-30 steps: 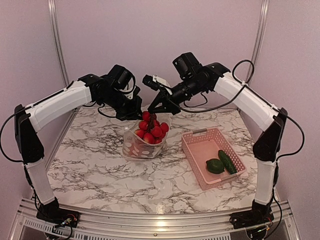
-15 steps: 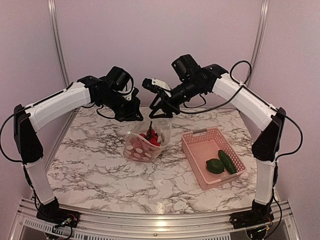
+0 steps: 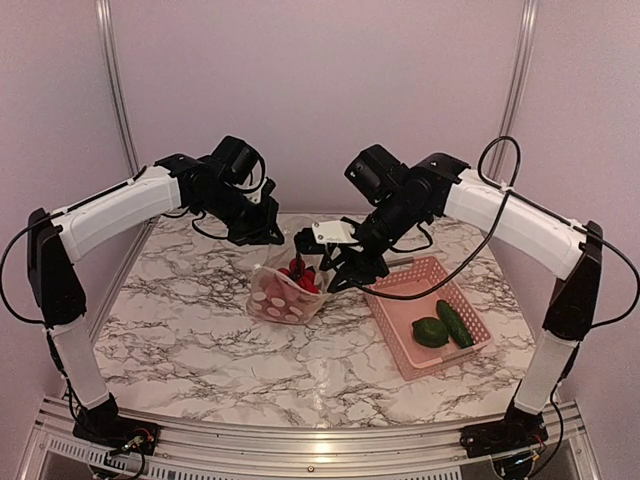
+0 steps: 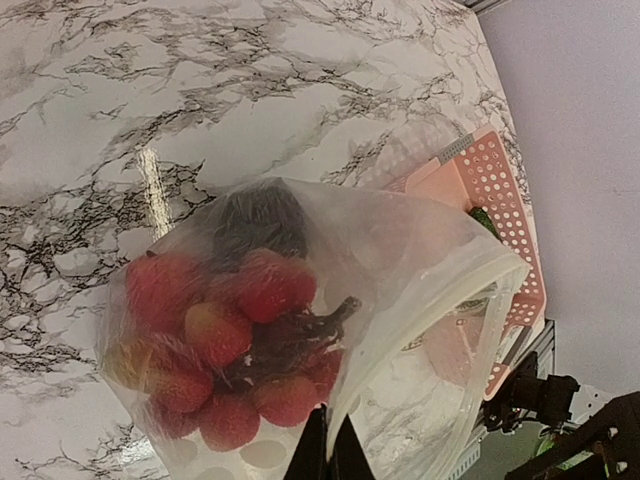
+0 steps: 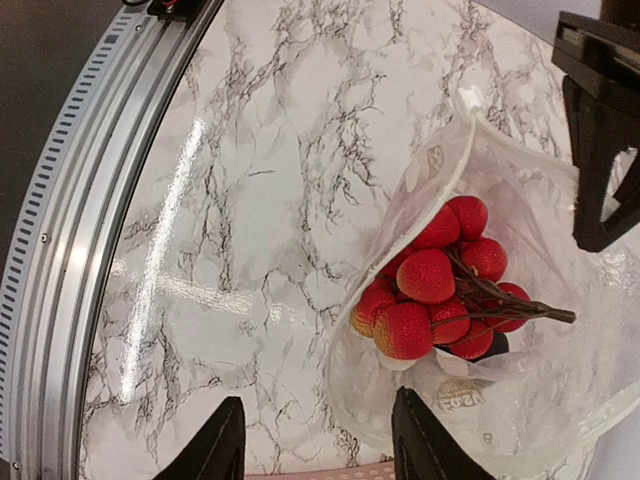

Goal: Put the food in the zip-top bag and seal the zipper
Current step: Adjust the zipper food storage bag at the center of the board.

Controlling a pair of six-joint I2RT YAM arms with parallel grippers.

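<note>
Now: loading step, part done.
- Basket [image 3: 400, 290] by right edge of table [image 3: 180, 340]; pepper [image 3: 430, 332] and cucumber [image 3: 453, 322] inside, not yet bagged.
- Right gripper [image 3: 335, 272] between basket and bag [image 3: 285, 300]; fingers apart, empty.
- Bag mid-table toward far edge, mouth up, berries [image 5: 440, 285] inside.
- Left gripper [image 4: 325, 455] pinched shut on bag rim, holding mouth up.
- Zipper [image 4: 470, 303] unsealed.
- Next, likely: right gripper to bag rim.
</note>
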